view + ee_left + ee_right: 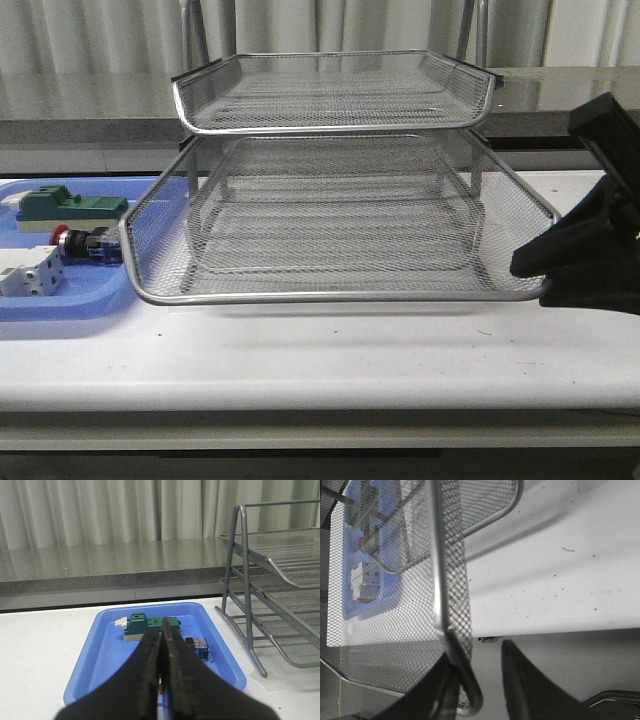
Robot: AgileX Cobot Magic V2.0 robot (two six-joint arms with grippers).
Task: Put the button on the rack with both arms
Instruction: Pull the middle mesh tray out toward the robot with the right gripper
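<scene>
I see pale curtains (pixel 330 25) at the back, a grey stone ledge (pixel 100 562) under them, and a white table (pixel 320 350) in front of me.

The biggest thing on the table is the wire rack (pixel 330 215). It has mesh trays stacked one over the other. One lower tray is slid out toward me, past the top tray.

Just to the left of the rack lies a flat blue tray (pixel 40 300). Its right edge goes behind the rack's pulled-out tray.

My right gripper (pixel 480 690) is at the right front corner of the rack. Its two black fingers are spread apart. The rim of the pulled-out tray sits between them, close against one finger. I cannot tell if they press it.

My left gripper (pixel 162 680) is held up short of the blue tray, left of the rack. Its fingers are squeezed together with nothing in them.

In the blue tray, a green block (pixel 70 207) lies at the back. A white-grey block (pixel 30 272) lies at the front.

The button (pixel 88 243) lies on its side between the two blocks, close to the rack's left edge. Its red cap points away from the rack.
</scene>
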